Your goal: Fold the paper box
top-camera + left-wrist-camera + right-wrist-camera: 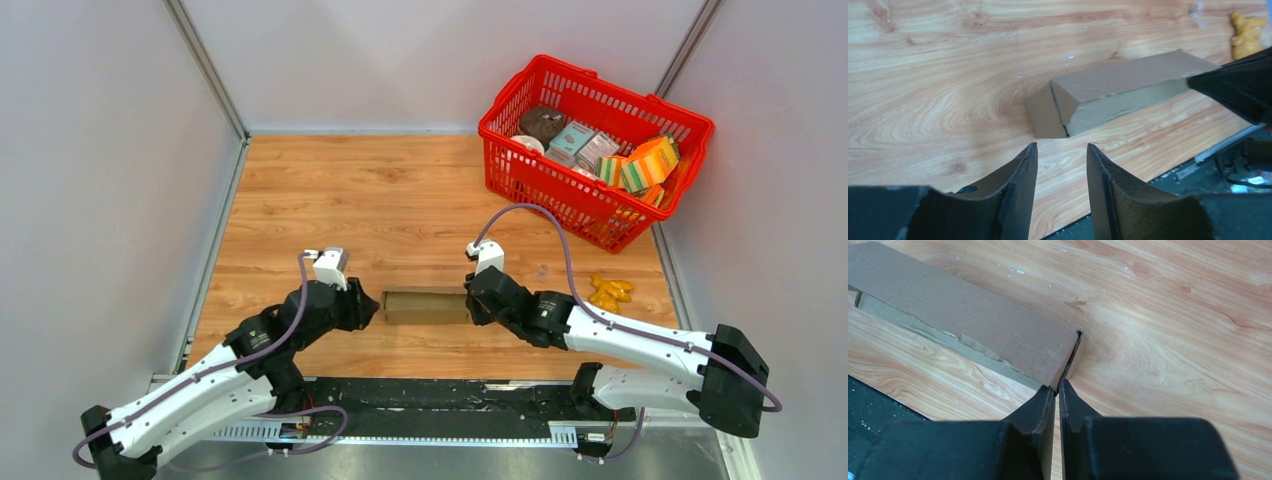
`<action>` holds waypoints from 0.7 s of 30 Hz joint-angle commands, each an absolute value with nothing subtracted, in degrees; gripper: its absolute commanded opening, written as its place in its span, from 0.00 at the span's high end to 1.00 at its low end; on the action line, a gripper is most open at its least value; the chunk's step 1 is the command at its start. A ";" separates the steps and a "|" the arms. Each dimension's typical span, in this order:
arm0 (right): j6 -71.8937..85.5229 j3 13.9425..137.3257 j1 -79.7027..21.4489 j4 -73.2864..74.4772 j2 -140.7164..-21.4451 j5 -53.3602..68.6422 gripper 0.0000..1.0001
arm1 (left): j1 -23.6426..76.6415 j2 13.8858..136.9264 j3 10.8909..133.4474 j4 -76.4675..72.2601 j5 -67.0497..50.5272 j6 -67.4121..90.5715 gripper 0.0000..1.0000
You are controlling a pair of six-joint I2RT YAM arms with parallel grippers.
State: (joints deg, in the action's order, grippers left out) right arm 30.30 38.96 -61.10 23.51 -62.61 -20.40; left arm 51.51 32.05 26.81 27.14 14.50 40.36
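Beside paper box point(1128, 85), left gripper point(1060, 147) wide; right gripper point(1057, 385) narrow at its end; basket point(520, 170) beyond.

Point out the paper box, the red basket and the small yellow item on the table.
paper box point(427, 305): top external view, on its top face.
red basket point(548, 193): top external view, on its near mesh wall.
small yellow item point(608, 293): top external view, on its middle.
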 commanded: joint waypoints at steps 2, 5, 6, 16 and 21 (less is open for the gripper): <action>28.74 40.69 -61.44 23.03 -64.86 -21.18 0.86 | 51.50 28.56 33.83 33.05 14.77 40.25 0.51; 28.57 41.22 -61.44 23.38 -65.74 -20.92 0.80 | 50.63 33.28 36.12 31.12 14.24 40.34 0.41; 28.65 41.48 -61.52 23.47 -65.74 -21.00 0.78 | 50.28 34.88 37.95 31.20 14.24 40.52 0.41; 28.39 42.10 -61.44 23.82 -65.83 -21.45 0.70 | 48.16 48.78 44.56 34.01 16.53 40.08 0.44; 28.74 42.28 -61.44 23.73 -65.66 -20.39 0.65 | 48.16 49.04 42.28 31.56 15.38 41.31 0.50</action>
State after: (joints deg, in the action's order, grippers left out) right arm 29.02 40.66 -61.10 23.24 -65.43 -20.95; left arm 48.31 49.19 41.98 33.19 15.55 40.45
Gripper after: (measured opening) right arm 0.323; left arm 0.520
